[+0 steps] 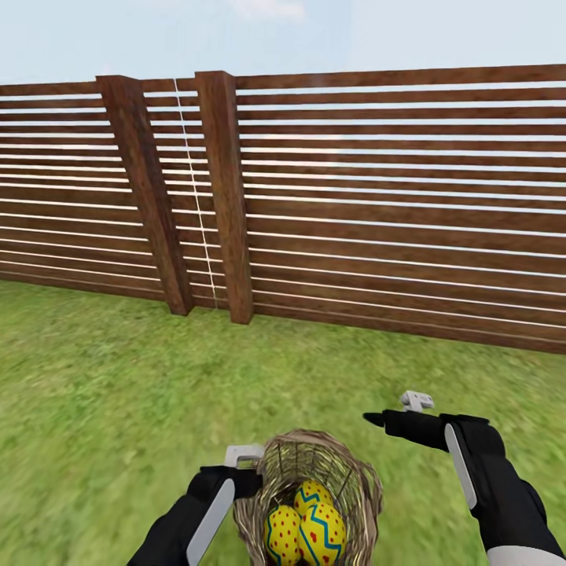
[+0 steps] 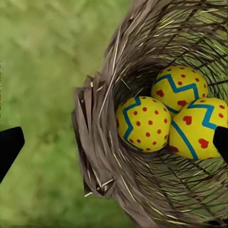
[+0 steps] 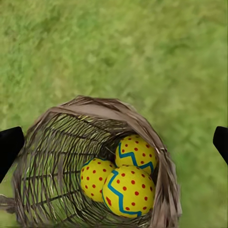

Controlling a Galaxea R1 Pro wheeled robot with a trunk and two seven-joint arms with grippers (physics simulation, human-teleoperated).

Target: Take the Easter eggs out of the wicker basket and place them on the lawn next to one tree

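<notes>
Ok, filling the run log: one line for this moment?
eggs: three in wicker basket | left hand: open astride rim | right hand: open, empty

Brown slatted fence point(image 1: 393, 204), pale, perhaps hazy sky point(image 1: 314, 31).

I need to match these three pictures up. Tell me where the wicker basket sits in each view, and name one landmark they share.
Head view: the wicker basket sits at the bottom centre, between the left gripper and the right gripper.
Left wrist view: the basket takes up the right side, rim toward the grass.
Right wrist view: the basket covers the lower half.
Shared landmark: the three eggs clustered inside it.
</notes>
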